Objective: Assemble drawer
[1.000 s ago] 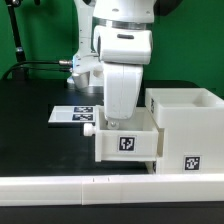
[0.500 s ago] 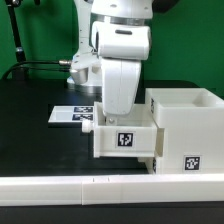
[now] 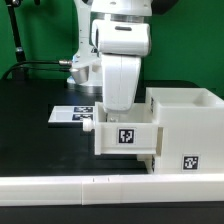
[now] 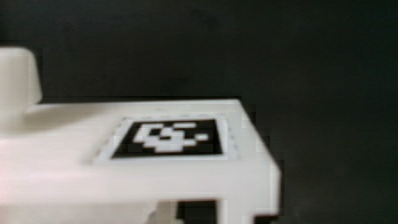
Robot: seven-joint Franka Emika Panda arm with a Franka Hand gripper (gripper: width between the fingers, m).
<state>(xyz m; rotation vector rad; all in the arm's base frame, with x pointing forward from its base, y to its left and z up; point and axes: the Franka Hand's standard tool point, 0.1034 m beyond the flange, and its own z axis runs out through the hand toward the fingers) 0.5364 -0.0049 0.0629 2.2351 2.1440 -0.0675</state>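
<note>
**Tray at the mouth of the drawer shell, arm directly above it**

The white plastic drawer (image 3: 160, 135) sits on the black tabletop close to its near edge, toward the exterior view's right. Its box shell (image 3: 186, 130) is open at the top and carries a black-and-white square tag on the side facing the camera. Against the shell's side toward the exterior view's left is a small white tray (image 3: 126, 137) with its own square tag on the front face and a round knob (image 3: 89, 126) sticking out from it. The tray touches the shell; how far it reaches inside cannot be told.

In the wrist view the tray's tagged white surface (image 4: 175, 140) fills the lower part of the picture, blurred, over the dark table.

The white robot arm (image 3: 120, 50) stands right over the tray, its lower end meeting the tray's top. The gripper's fingers are hidden behind the arm housing and the tray, so whether they are spread or pinching anything cannot be told.

Behind the tray, the flat white marker board (image 3: 74, 114) lies on the table (image 3: 30, 130). A long low white rail (image 3: 60, 187) runs along the table's near edge.
</note>
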